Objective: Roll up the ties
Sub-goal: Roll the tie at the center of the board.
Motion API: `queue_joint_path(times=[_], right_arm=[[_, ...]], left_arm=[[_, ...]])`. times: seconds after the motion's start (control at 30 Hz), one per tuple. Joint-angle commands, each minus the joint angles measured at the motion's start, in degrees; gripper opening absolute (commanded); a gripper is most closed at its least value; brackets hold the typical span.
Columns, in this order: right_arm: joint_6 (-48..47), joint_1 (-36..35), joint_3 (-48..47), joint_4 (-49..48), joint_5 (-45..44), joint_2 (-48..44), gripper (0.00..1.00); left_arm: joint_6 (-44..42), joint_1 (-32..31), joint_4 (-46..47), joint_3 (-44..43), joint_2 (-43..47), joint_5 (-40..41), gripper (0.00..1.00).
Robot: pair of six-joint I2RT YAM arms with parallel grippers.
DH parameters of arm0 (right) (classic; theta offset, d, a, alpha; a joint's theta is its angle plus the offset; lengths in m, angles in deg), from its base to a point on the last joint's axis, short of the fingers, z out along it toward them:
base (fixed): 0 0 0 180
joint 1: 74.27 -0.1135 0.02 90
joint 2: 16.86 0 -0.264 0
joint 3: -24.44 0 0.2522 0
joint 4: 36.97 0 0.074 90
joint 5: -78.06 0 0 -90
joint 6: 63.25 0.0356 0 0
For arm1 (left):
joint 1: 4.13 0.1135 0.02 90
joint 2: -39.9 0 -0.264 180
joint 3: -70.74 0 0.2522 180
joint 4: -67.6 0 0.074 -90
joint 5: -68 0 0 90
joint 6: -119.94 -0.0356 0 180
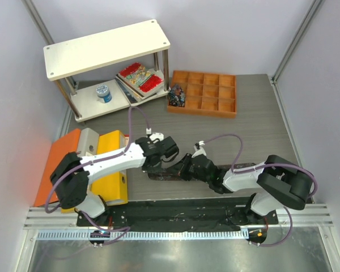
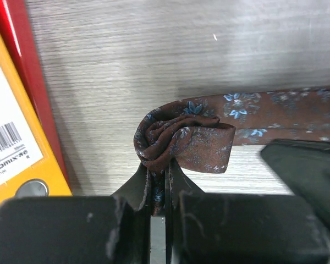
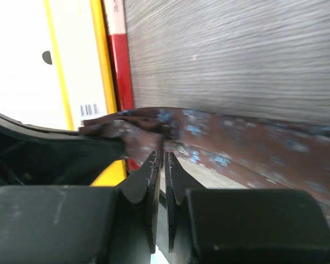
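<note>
A dark red tie with blue flowers [image 2: 286, 113] lies flat across the grey table, its left end wound into a small loose roll [image 2: 181, 140]. My left gripper [image 2: 158, 179] is shut on the roll's fabric, pinched between the jaws. In the top view the left gripper [image 1: 157, 160] and right gripper [image 1: 184, 166] meet over the tie [image 1: 164, 176]. In the right wrist view the right gripper [image 3: 159, 160] has its jaws almost closed with nothing between them, tips just in front of the roll [image 3: 126, 135] and the flat tie [image 3: 247, 146].
A yellow binder [image 1: 113, 164] and an orange one [image 1: 56, 164] lie just left of the roll. A white two-level shelf [image 1: 105, 48] with books and a blue spool stands at the back left. An orange compartment tray [image 1: 207, 93] is at the back.
</note>
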Motion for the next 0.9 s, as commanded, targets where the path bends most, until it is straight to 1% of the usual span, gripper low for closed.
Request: queue_joint_path(times=[0.0,0.07,0.3,0.37,0.4,0.43,0.5,0.6,0.7,0.87], right_arm=[[-0.94,0.63,-0.61,-1.15,0.01,-3.01,0.14],[-1.39,0.72,-2.19,-0.43,1.15,-2.31,0.13],[0.72,0.11,-3.68,-6.66,2.91,4.27,0.13],[1.25,-0.33,-4.04,-8.59,2.91,7.43,0.13],[1.60,-0.42,-4.30,-10.69,5.35,8.58,0.13],[2.47,-0.60,-4.65,-12.02,5.64,11.20,0.13],[3.35,-0.60,-5.35,-15.26,6.69,13.50,0.13],[3.97,-0.60,-6.93,-17.30,7.57,17.55,0.12],[4.59,-0.60,-6.76,-20.19,7.40,19.31,0.12],[3.71,-0.51,-8.08,-19.06,7.83,19.58,0.13]], left_arm=[[-0.98,2.41,5.96,3.32,5.14,-2.43,0.00],[-0.98,2.50,6.59,3.85,5.58,-2.88,0.00],[-0.89,2.59,6.06,3.14,4.35,-2.62,0.00],[-0.81,2.59,6.24,3.15,4.35,-2.88,0.00],[-0.81,2.59,6.33,3.23,4.35,-2.97,0.00],[-0.81,2.59,6.24,3.15,4.35,-2.88,0.00],[-0.72,2.59,6.06,2.80,4.26,-2.97,0.00],[-0.72,2.59,6.41,2.44,4.00,-3.75,0.00],[-0.19,2.59,5.36,1.83,3.38,-2.88,0.00],[0.07,2.50,4.66,1.39,1.80,-2.35,0.00]])
